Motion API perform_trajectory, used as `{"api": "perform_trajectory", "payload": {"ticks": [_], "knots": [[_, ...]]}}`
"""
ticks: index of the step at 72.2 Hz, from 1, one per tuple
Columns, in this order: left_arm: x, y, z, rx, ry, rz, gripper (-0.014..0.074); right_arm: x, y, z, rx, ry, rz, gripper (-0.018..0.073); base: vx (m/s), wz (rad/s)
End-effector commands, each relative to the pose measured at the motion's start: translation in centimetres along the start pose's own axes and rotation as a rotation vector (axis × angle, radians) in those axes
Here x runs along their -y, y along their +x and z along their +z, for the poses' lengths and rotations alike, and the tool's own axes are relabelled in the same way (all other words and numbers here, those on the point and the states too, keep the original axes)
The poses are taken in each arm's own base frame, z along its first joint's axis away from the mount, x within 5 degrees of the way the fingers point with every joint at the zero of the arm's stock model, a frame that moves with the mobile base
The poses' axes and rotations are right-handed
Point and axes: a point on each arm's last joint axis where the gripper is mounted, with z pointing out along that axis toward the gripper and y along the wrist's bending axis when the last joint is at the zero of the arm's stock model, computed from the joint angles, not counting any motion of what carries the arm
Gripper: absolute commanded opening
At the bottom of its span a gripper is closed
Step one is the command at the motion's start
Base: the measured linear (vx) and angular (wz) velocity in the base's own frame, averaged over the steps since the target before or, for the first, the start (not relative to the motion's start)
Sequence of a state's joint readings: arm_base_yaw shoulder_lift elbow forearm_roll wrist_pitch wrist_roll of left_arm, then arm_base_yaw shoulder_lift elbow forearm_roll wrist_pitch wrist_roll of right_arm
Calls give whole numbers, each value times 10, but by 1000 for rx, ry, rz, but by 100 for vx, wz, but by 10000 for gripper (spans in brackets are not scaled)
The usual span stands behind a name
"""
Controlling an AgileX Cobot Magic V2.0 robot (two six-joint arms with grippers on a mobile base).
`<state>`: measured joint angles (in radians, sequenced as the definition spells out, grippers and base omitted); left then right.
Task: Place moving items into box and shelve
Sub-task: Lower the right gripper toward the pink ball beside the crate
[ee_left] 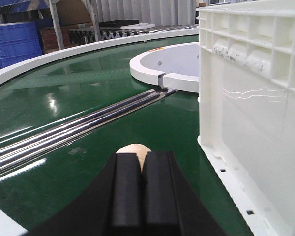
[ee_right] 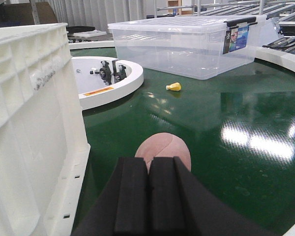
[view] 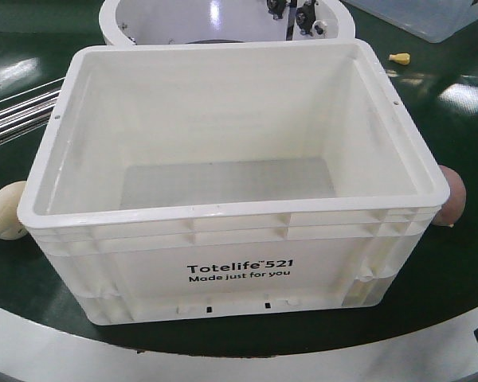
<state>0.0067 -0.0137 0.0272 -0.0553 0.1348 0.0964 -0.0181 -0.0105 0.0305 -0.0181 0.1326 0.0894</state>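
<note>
White crate (view: 239,263) with nothing in it yet, so we're basically at the start

We see the cream ball (view: 4,208) sitting on the green belt (view: 462,270) against the crate's left side, and the pinkish ball (view: 452,197) tucked by its right side. Neither is packed, and shelving comes after that. The left gripper (ee_left: 143,160) has its pads pressed together on nothing, with the cream ball just past the tips. The right gripper (ee_right: 148,164) is the same, closed and empty behind the pinkish ball. We reckon both need to open up first. The belt is glossy and curved, with steel rails (ee_left: 64,132) on the left and a white round hub (ee_left: 162,69) at the far end. A clear tub (ee_right: 187,49) and a yellow bit (ee_right: 173,87) sit far right, and blue bins (ee_left: 14,44) are stacked in the warehouse beyond.
</note>
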Motion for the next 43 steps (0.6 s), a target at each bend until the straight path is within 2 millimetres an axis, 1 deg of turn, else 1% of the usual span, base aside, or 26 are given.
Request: {"api": "perform_trajectory", "payload": {"ticks": [1,33,37,43], "knots": [[-1,-1,0,77,-11,-11,-6,0,-9,-1,97,-4,-8,-1,0,0],[-1,-1,0,85,-12,-11,-6,-1,-9,-1,98,-4,-8,-1,0,0],[-1,-5,0,122,-15,-14,-6,-1,-10,-2,112,-6,7,-1,0,0],[-2,-11,-1,198,-19,-57,-6,-1,-17,-3,168,-14,41,-1,0,0]]}}
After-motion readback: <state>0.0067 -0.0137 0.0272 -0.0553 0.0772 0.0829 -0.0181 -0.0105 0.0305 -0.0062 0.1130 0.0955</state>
